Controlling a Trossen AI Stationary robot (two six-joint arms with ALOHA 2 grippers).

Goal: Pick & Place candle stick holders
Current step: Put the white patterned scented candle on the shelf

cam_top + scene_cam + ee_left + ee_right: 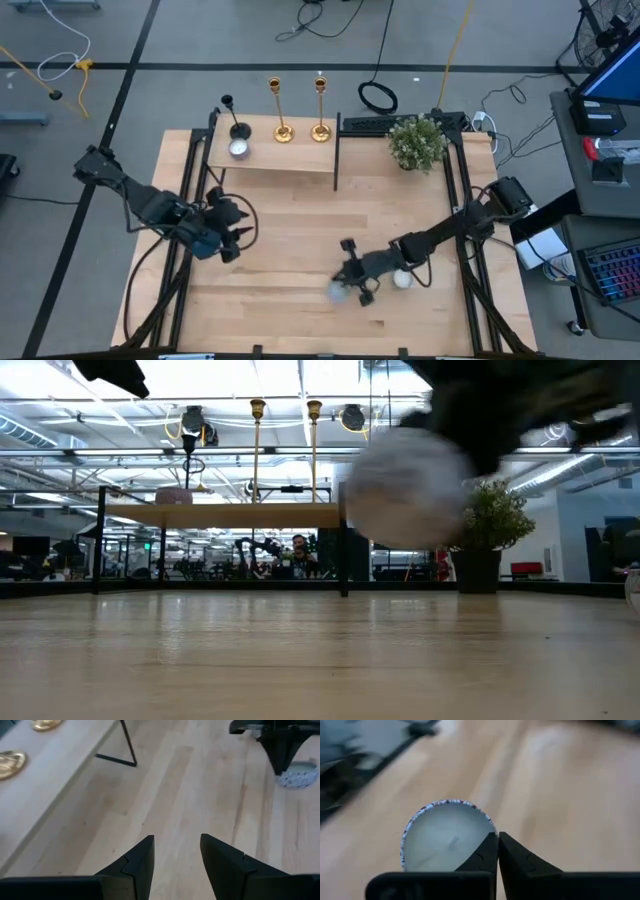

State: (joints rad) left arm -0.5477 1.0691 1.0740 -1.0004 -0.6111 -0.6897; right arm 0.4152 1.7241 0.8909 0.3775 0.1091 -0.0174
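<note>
Candlesticks (281, 110) on shelf (270, 155) at 12 o'clock; right claw (498, 851) pinches candle cup (445, 835) rim to carry; left claw (177, 862) agape, waiting at 9.

Robot lab: floor cables (330, 15), keyboard (612, 272), workbenches.

Bright, even light from above; long ceiling lights (200, 378) glare white in low view. Table (300, 250) evenly lit, shadows soft and faint. Round white candle (408, 485) close to low camera, very blurry. Right wrist view: background smeared, candle edge sharp. Left wrist view clear, fingers (137, 865) dark
</note>
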